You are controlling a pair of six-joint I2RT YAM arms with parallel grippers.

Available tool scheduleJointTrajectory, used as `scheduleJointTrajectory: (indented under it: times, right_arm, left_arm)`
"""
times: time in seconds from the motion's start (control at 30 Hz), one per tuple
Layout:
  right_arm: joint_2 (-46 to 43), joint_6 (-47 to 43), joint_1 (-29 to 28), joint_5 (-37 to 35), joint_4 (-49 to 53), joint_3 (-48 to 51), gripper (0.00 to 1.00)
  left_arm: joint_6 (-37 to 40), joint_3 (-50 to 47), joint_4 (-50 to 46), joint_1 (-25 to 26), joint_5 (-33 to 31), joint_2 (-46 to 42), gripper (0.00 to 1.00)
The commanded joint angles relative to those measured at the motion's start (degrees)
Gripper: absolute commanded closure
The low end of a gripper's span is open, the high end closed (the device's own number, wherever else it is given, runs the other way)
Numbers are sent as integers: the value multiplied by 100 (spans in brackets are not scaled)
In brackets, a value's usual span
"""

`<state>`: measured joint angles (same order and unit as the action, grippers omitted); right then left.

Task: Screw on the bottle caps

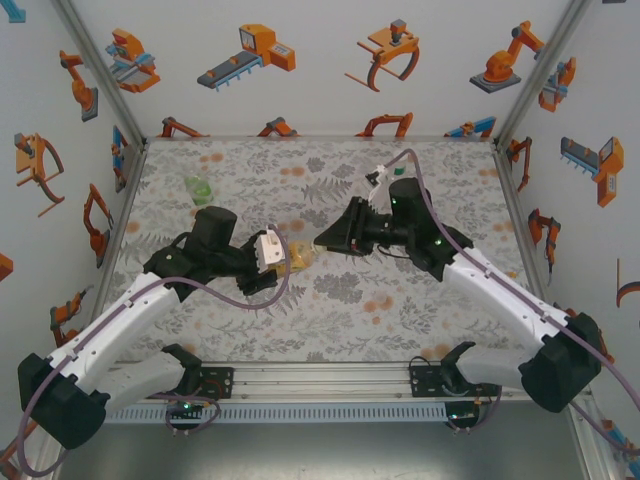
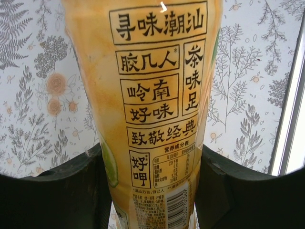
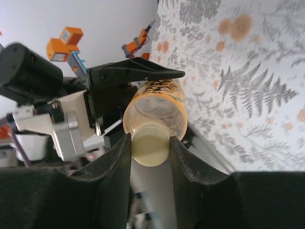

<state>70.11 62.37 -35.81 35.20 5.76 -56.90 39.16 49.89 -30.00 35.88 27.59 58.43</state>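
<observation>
Top view: at the centre of the floral table, the left gripper and the right gripper meet at the amber bottle, which lies sideways between them; a green bottle stands well apart at upper left. Left wrist view: the bottle's yellow label fills the middle, reading 寻味潮汕, 茶味足, 岭南好味, 致敬经典 and 好呷, with a barcode below; the dark jaws press both its sides, clamped on it. Right wrist view: the jaws are pinched narrowly on the pale yellow cap at the bottle's neck, with the left gripper behind it
</observation>
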Motion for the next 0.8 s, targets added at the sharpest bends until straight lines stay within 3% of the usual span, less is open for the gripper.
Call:
scheduleJointTrajectory:
  times: [0.0,0.23,0.37,0.53,0.77]
  right_arm:
    - [250,985,120,429,277,-31,94]
    - [337,965,127,505,303,-175,93]
    - [342,681,136,479,290,-244,74]
    - [313,-609,285,528,733,-650,52]
    - [136,-2647,701,1028,1027,-1061,45]
  left_arm:
    - [-21,52,640,72,533,-92,100]
    - [-22,60,643,74,501,-48,100]
    - [-4,74,619,77,557,-25,100]
    - [48,82,565,73,748,-28,100]
    - [127,108,453,76,1074,-16,100]
